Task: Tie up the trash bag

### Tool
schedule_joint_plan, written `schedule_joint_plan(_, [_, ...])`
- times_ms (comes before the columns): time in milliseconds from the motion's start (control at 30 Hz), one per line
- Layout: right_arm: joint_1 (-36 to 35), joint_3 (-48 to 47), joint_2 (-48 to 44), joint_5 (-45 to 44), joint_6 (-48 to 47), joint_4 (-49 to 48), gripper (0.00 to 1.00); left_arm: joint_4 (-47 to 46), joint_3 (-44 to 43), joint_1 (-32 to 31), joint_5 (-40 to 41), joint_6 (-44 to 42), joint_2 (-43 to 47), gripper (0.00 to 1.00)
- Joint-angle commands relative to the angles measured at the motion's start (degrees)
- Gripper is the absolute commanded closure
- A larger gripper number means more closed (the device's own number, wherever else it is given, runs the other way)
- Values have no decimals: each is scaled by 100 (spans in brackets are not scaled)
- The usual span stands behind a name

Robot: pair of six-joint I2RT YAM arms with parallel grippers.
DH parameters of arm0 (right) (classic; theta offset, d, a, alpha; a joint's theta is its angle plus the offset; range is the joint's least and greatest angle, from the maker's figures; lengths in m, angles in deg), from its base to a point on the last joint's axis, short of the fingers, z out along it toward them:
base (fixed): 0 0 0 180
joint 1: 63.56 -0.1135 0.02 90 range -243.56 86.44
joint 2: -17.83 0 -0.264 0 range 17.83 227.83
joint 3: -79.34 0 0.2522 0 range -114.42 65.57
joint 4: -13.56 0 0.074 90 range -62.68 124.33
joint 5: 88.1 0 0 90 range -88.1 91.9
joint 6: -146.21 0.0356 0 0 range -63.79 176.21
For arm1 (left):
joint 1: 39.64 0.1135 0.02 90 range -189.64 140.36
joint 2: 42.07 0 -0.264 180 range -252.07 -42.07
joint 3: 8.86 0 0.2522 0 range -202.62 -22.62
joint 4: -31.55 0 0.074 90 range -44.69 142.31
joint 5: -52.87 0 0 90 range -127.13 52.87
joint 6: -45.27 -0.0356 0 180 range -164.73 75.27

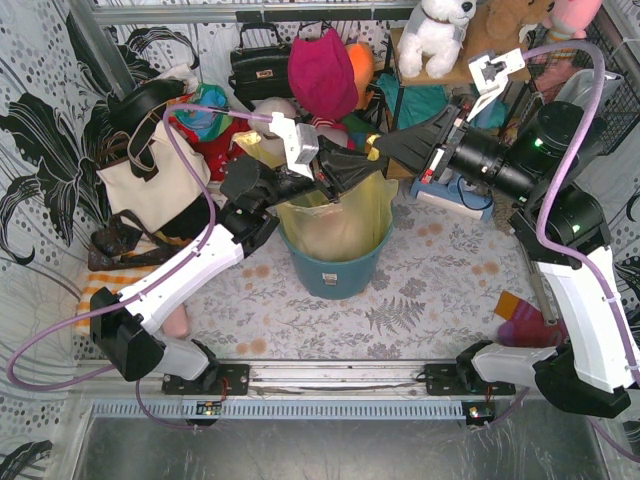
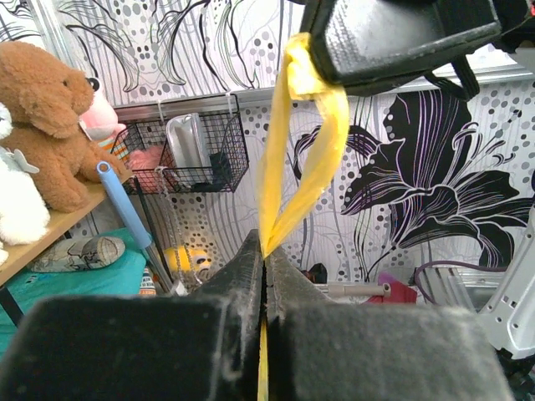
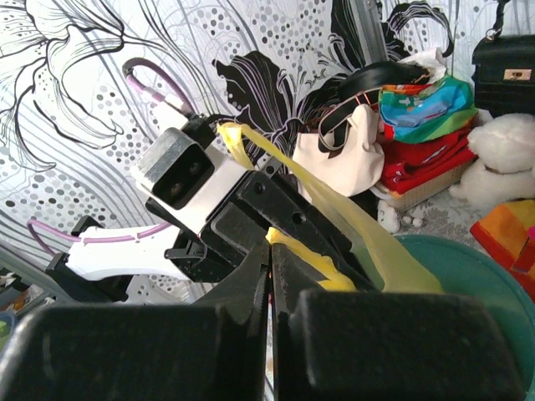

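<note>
Now pinches one yellow strip of the bag [image 1: 335,225] with the left claw [image 2: 264,251], another with the right claw [image 3: 269,249]. Holds both strips taut above the bucket [image 1: 335,272], centre of top view, bag body sitting inside, probably to cross them into a knot.
</note>
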Motion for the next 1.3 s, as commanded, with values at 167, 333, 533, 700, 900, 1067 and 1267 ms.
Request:
schedule_joint_plan(167, [-14,-34,-24,-304,78,-583,100,-267,125,33,-27,7,150,54])
schedule_joint_plan(333, [-15,90,-79,-244,91,-626,100,-218,-119,33,145,-71,187,50])
schedule_joint_plan(533, [-14,219,-142,-183,127,-653,100,-138,-548,33,51,-146,65,46])
schedule_joint_plan(700, [-14,260,-173,-174,134,-671,100,-243,-764,33,-152,-32,-21,47])
schedule_joint_plan(900, [-14,283,-199,-165,118,-687,100,-261,-829,33,-220,-2,-90,55])
schedule_joint_plan(1067, [-18,317,-215,-156,128,-695,100,-262,-884,33,-214,7,-130,63])
schedule_joint_plan(1267, [-14,378,-241,-156,131,-698,100,-305,-914,33,-212,90,-99,56])
